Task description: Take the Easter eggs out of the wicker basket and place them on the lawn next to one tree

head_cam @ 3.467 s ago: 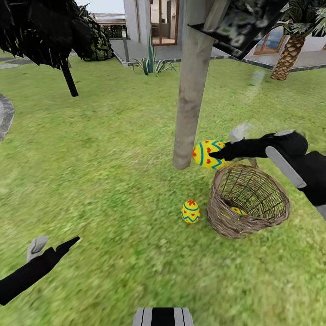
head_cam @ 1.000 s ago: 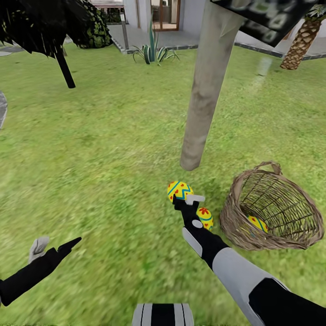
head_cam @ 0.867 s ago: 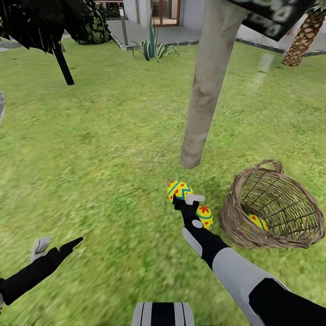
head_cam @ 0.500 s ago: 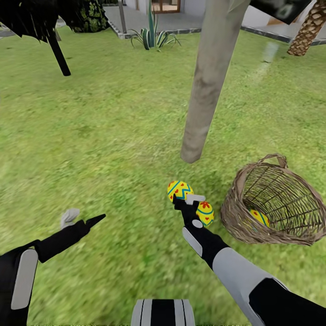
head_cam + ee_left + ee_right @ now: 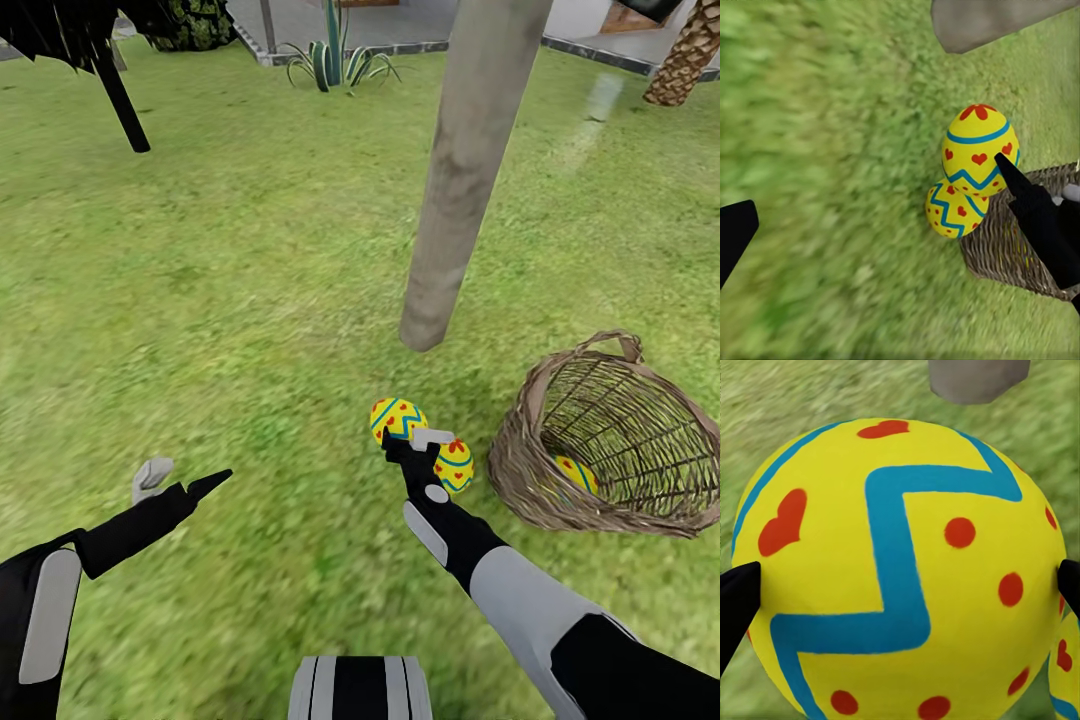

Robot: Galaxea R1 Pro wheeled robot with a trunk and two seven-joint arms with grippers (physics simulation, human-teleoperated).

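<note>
At the foot of the pale tree trunk [image 5: 445,200] my right gripper [image 5: 408,432] is shut on a yellow Easter egg [image 5: 397,417] with a blue zigzag, held low over the lawn [image 5: 230,300]. In the right wrist view that egg [image 5: 900,570] sits between the two black fingertips [image 5: 736,596]. A second egg [image 5: 455,467] lies on the grass beside my right wrist. The third egg [image 5: 576,473] is inside the tilted wicker basket [image 5: 520,470]. My left gripper [image 5: 180,480] hangs open and empty over the grass. The left wrist view shows both outer eggs [image 5: 979,150] [image 5: 952,211].
A dark tree with a thin black trunk [image 5: 115,95] stands at the back left. A spiky plant [image 5: 335,55] grows by the paved edge, and a scaly palm trunk [image 5: 685,65] stands at the back right. My base [image 5: 360,700] shows at the bottom.
The right gripper carried the egg from above the basket down to the grass by the trunk, then held still. The left arm moved forward. The camera has tilted downward.
</note>
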